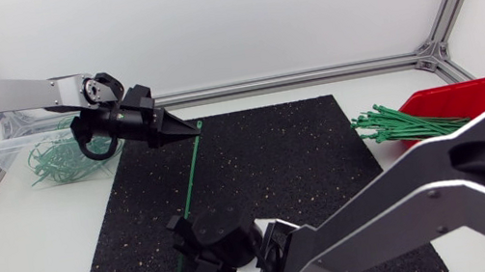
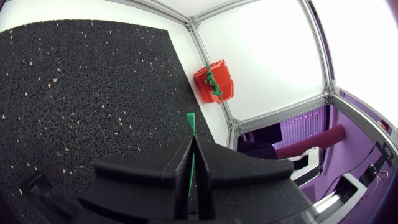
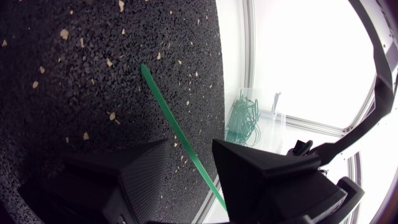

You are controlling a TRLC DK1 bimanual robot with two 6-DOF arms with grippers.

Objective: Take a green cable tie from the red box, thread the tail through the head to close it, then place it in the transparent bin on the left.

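Over the black speckled rubber mat point(image 1: 279, 179), my left gripper point(image 1: 188, 128) pinches the long green plastic cable tie point(image 1: 190, 193) at its 12 o'clock end. My right gripper point(image 3: 189, 146), fingers apart, straddles the 6 o'clock end. Nxt: clamp w/ right w/o twisting, then curl the ends together.

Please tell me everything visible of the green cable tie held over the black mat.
The cable tie is one thin, straight, bright green strip, plastic by its look, not yet closed into a loop. It stretches over the black mat. The left hand is shut on one end, whose short tip pokes out past it. The other end passes through the open right hand.
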